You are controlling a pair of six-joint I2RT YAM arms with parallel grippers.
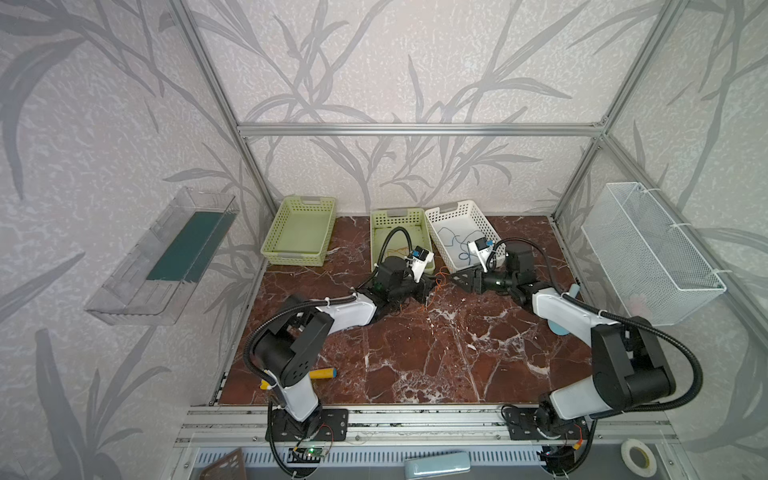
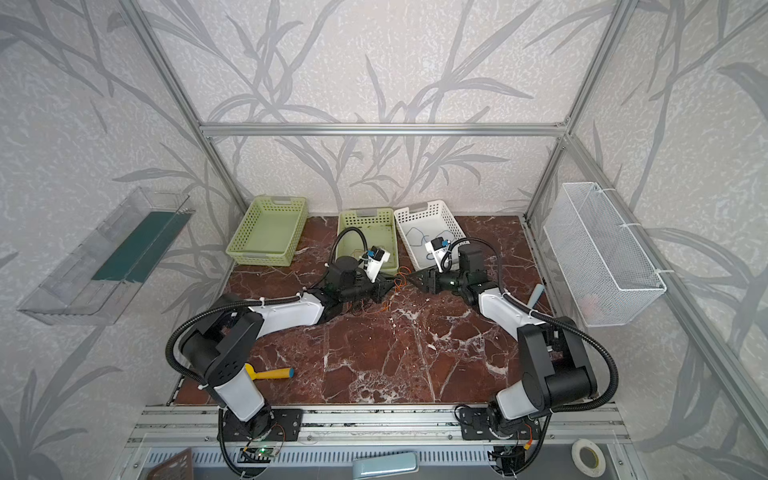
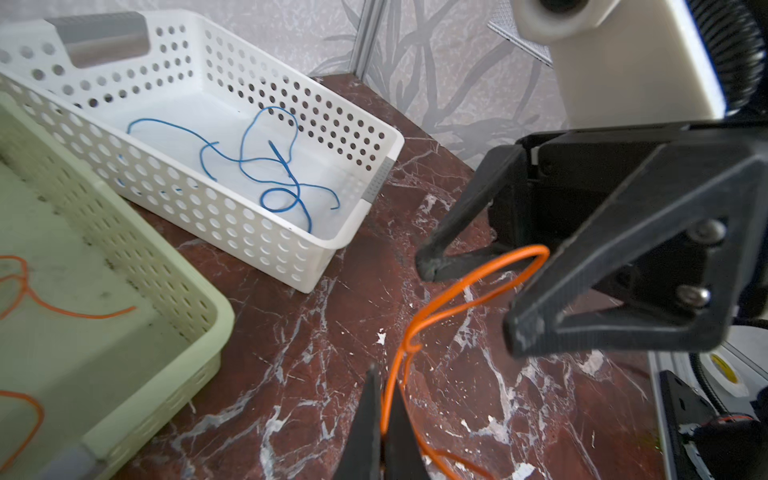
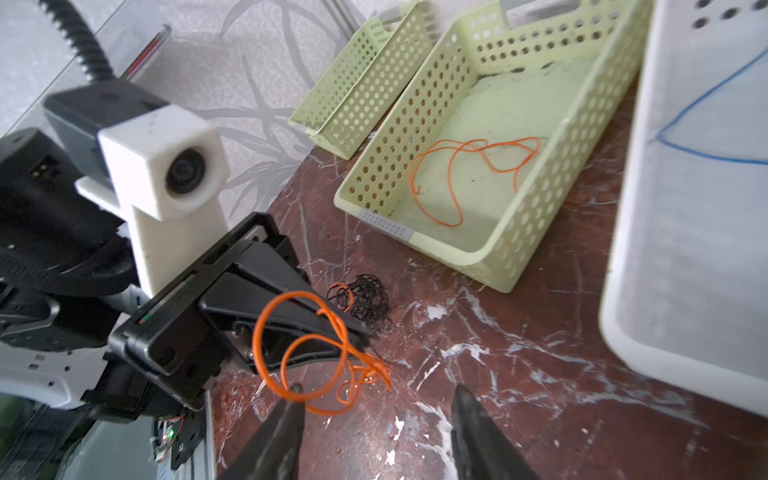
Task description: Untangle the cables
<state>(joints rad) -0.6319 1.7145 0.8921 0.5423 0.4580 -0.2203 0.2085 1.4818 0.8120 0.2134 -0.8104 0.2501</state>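
An orange cable (image 3: 469,286) loops above the marble table between the two grippers. My left gripper (image 3: 386,382) is shut on it, and the strand runs out between the pinched fingertips. My right gripper (image 4: 377,390) stands open, its jaws well apart, and the orange loop (image 4: 291,332) touches one fingertip (image 4: 296,390). In both top views the grippers (image 1: 432,286) (image 1: 455,278) face each other tip to tip mid-table. A dark tangled cable (image 4: 363,301) lies on the table beneath the left gripper. Another orange cable (image 4: 469,174) lies in the middle green basket (image 4: 490,257). A blue cable (image 3: 270,166) lies in the white basket (image 3: 324,245).
An empty green basket (image 1: 299,237) stands at the back left. A wire basket (image 1: 648,253) hangs on the right wall and a clear tray (image 1: 162,253) on the left wall. A yellow-handled tool (image 1: 322,374) lies near the left arm's base.
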